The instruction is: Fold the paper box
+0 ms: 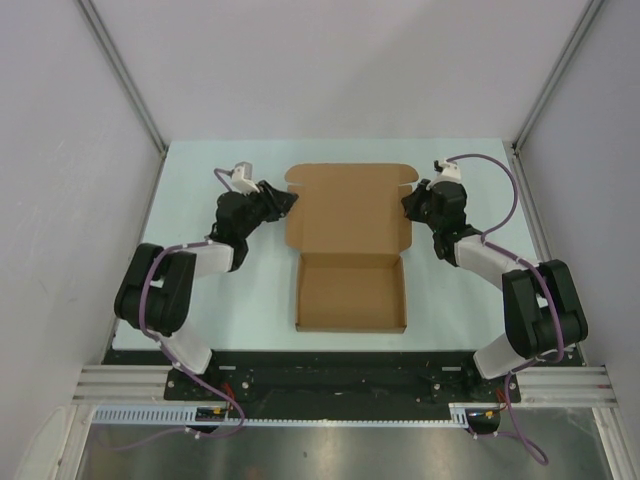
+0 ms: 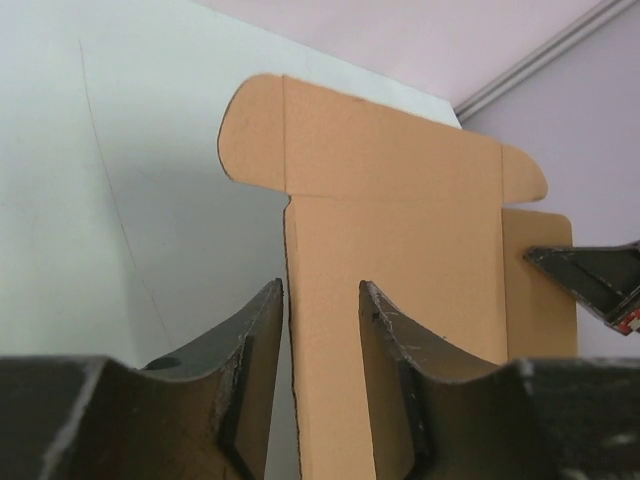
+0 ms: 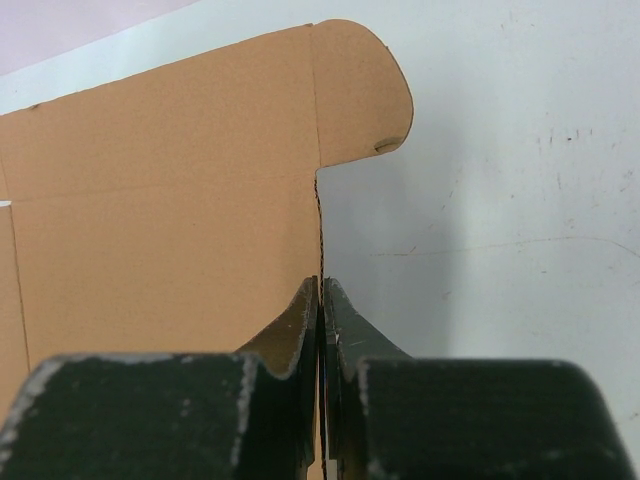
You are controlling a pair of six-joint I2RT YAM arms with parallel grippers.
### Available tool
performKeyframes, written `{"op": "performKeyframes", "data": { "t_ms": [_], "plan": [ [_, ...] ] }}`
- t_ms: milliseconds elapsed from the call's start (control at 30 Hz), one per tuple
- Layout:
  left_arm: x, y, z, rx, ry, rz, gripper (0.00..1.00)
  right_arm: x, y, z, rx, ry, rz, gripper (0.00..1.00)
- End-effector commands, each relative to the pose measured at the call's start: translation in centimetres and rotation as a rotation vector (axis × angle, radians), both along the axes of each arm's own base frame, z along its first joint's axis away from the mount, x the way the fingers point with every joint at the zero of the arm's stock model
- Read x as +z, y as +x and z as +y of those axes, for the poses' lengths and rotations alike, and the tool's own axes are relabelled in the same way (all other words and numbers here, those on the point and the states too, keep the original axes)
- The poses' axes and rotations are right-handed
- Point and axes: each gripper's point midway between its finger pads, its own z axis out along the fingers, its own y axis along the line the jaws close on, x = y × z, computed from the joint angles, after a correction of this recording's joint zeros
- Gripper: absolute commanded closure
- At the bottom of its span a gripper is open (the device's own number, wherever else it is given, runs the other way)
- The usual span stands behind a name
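Gaping paper box (image 1: 350, 215), lid flat

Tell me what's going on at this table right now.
Two robot arms are folding a paper box on the table. Its near half is already shaped into a shallow tray. The far lid panel lies open with its flaps unfolded. The right tool is shut on the lid's right edge, while the left tool stands open with the lid's left edge between its fingers, not gripping yet.
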Motion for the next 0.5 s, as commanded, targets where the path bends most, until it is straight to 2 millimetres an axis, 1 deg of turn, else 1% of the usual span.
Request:
{"op": "performKeyframes", "data": {
  "t_ms": [0, 67, 100, 133, 167, 200, 233, 267, 300, 333, 367, 433, 467],
  "plan": [
    [0.8, 0.4, -0.9, -0.046, -0.039, -0.015, 0.59, 2.8, 0.7, 0.6, 0.024, 0.016, -0.073, 1.0],
    [0.5, 0.4, -0.9, -0.046, -0.031, -0.007, 0.6, 2.9, 0.7, 0.7, 0.026, 0.016, -0.077, 1.0],
    [0.5, 0.7, -0.9, -0.044, -0.026, -0.007, 0.61, 2.9, 0.7, 0.8, 0.028, 0.015, -0.077, 1.0],
    [0.3, 0.7, -0.9, -0.044, -0.021, 0.002, 0.65, 2.8, 0.6, 0.8, 0.028, 0.013, -0.074, 1.0],
    [0.3, 0.7, -0.9, -0.043, -0.02, 0.0, 0.77, 2.9, 0.5, 0.9, 0.03, 0.011, -0.076, 1.0],
    [0.5, 0.8, -0.8, -0.032, -0.019, -0.007, 0.84, 2.9, 0.5, 1.0, 0.03, 0.005, -0.076, 1.0],
    [1.1, 0.7, -0.8, -0.029, -0.024, -0.031, 0.97, 2.9, 0.2, 1.5, 0.043, -0.001, -0.078, 1.0],
    [1.0, 0.3, -0.7, -0.019, -0.023, -0.039, 1.0, 3.4, 0.2, 1.3, 0.025, -0.018, -0.097, 1.0],
    [2.4, 0.3, -0.5, 0.003, -0.027, -0.089, 1.0, 3.5, 0.0, 1.4, 0.023, -0.026, -0.105, 1.0],
    [2.7, 0.0, -0.8, 0.006, -0.022, -0.106, 1.0, 3.6, -0.3, 1.8, 0.019, -0.034, -0.114, 1.0],
    [2.4, -0.5, -0.7, 0.014, 0.0, -0.116, 1.0, 4.2, -0.5, 1.8, 0.016, -0.04, -0.133, 1.0],
    [3.8, -1.2, -1.1, 0.035, 0.011, -0.17, 1.0, 4.2, -1.2, 2.4, 0.011, -0.063, -0.148, 1.0],
    [3.6, -1.8, -1.3, 0.035, 0.035, -0.182, 1.0, 4.3, -1.4, 2.6, 0.014, -0.085, -0.159, 1.0]
  ]
}}
